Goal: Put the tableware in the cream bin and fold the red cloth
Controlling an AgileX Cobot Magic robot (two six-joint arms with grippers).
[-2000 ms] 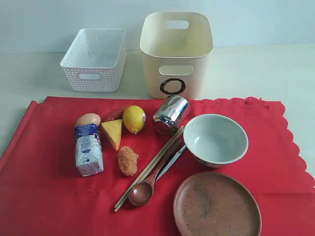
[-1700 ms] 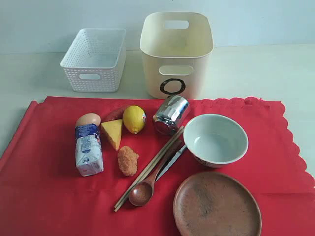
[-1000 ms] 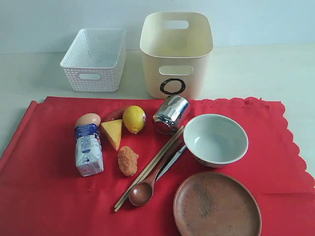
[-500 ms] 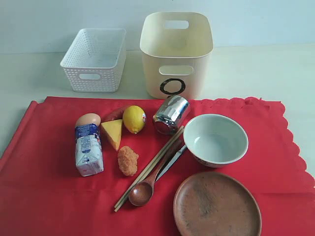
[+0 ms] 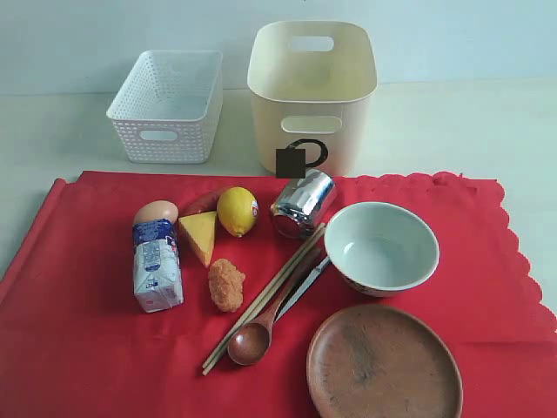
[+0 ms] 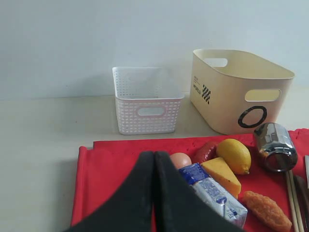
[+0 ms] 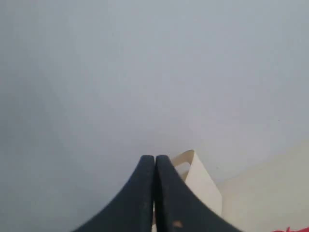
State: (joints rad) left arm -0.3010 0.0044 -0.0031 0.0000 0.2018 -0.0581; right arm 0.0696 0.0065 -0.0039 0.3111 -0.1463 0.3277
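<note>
Exterior view: the red cloth [image 5: 78, 348] covers the table's near half. Six pieces of tableware crowd its right half. One steel cup [image 5: 303, 202] lies on its side at the far edge, with one white bowl [image 5: 381, 246] beside it and one brown plate [image 5: 383, 364] at the near edge. One wooden spoon [image 5: 248, 344], one pair of chopsticks [image 5: 261, 300] and one metal-handled utensil [image 5: 305, 287] lie diagonally. The one cream bin [image 5: 348, 139] stands just beyond the cup, off the cloth. Neither arm shows, though the right is probably nearer.

Left wrist view: the left gripper [image 6: 154, 155] is pinched together and empty, with the cup well ahead of its tips.

Right wrist view: the right gripper [image 7: 155, 158] is pressed together on nothing and aimed at the wall above the bin.
</note>
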